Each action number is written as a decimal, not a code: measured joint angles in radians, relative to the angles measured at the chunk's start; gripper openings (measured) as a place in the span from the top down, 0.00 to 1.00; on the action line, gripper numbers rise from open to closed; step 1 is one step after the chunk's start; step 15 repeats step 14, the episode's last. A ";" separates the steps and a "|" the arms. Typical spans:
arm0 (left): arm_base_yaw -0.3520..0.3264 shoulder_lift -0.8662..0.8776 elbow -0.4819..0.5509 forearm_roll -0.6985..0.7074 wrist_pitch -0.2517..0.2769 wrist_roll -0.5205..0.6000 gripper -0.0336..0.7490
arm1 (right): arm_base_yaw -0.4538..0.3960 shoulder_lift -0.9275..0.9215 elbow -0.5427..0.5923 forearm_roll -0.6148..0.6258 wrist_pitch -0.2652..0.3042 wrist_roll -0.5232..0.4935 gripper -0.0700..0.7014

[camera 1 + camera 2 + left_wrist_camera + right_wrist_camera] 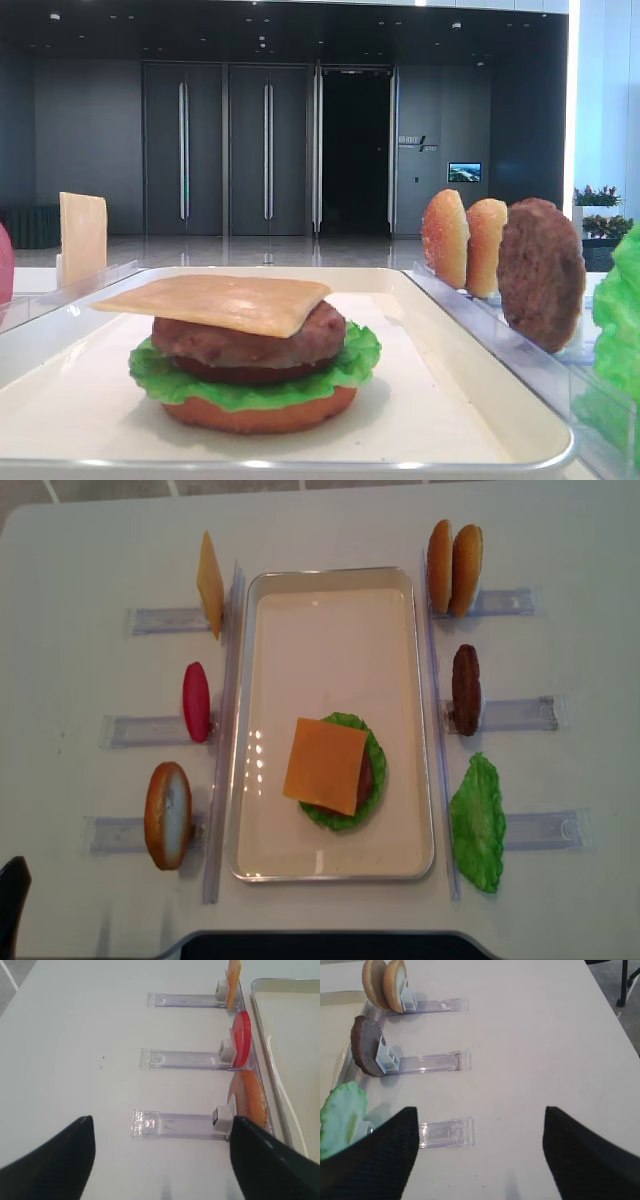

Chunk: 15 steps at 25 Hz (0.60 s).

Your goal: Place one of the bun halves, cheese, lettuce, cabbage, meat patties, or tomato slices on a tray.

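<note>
Both claws open and empty, left claw (162, 1160), right claw (480, 1155), three racked bun halves (453, 554), one stacked tray (330, 852).

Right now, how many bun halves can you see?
4 bun halves: two upright in the right rack, one standing in the near-left rack, one under the lettuce at the stack's bottom on the tray.

A white desk (320, 520) carries six clear plastic racks (510, 713), three along each side. Dark double doors (225, 150) and potted flowers (597, 196) stand behind.
</note>
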 joint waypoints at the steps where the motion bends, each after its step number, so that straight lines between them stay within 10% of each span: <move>1: 0.000 0.000 0.000 0.000 0.000 0.000 0.13 | 0.000 0.000 0.000 0.000 0.000 0.000 0.23; 15: 0.000 0.000 0.000 -0.011 0.000 0.014 0.13 | 0.000 0.000 0.000 0.000 0.000 0.000 0.23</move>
